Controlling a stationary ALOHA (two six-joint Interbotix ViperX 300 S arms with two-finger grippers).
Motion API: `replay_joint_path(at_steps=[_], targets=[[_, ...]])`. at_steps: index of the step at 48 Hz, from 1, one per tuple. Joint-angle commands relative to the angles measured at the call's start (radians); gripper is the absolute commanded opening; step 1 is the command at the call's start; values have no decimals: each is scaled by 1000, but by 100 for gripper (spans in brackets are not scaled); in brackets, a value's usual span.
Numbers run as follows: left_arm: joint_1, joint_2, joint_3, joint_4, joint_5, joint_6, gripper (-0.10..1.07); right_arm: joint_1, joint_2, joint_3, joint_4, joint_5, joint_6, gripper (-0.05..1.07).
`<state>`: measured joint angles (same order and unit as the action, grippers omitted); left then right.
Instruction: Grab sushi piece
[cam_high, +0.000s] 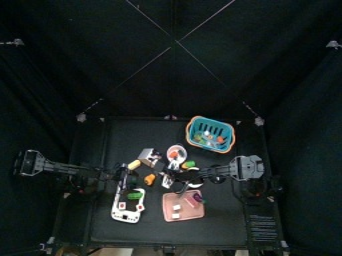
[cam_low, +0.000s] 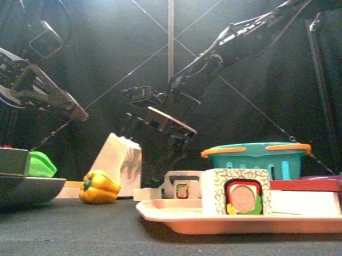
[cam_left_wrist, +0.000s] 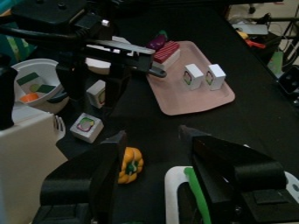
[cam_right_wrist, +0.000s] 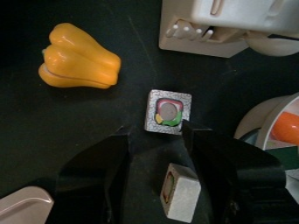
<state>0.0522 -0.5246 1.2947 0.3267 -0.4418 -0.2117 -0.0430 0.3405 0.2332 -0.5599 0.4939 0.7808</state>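
In the right wrist view a sushi piece (cam_right_wrist: 167, 111), a white square with a pink and green filling, lies flat on the black table. My right gripper (cam_right_wrist: 163, 153) hangs open just above it, one jaw on each side. A second sushi piece (cam_right_wrist: 181, 189) stands between the jaws, nearer the wrist. In the left wrist view these are the two loose pieces (cam_left_wrist: 86, 127) (cam_left_wrist: 97, 93) under the right gripper (cam_left_wrist: 117, 63). Two more pieces (cam_left_wrist: 204, 76) stand on the pink tray (cam_left_wrist: 187, 103). My left gripper (cam_left_wrist: 176, 188) is open and empty beside the yellow pepper (cam_left_wrist: 132, 164).
A white dish rack (cam_right_wrist: 228, 22) and a bowl (cam_right_wrist: 274, 131) flank the sushi. The yellow pepper (cam_right_wrist: 79, 57) lies close by. A teal basket (cam_high: 210, 130) stands at the back right. The pink tray (cam_low: 241, 215) sits at the front edge.
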Motion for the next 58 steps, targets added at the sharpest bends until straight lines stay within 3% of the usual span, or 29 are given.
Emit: replay_joint_path(at_steps=[1, 22, 37, 58], targets=[[3, 0, -18, 0, -3, 0, 88, 6, -60, -18, 0, 5, 0, 82], [2, -2, -17, 0, -3, 0, 88, 202, -239, 109, 8, 31, -6, 82], [2, -2, -21, -2, -3, 0, 88, 327, -258, 189, 14, 12, -2, 82], [0, 0, -20, -2, -3, 0, 88, 397, -253, 198, 89, -21, 2, 82]])
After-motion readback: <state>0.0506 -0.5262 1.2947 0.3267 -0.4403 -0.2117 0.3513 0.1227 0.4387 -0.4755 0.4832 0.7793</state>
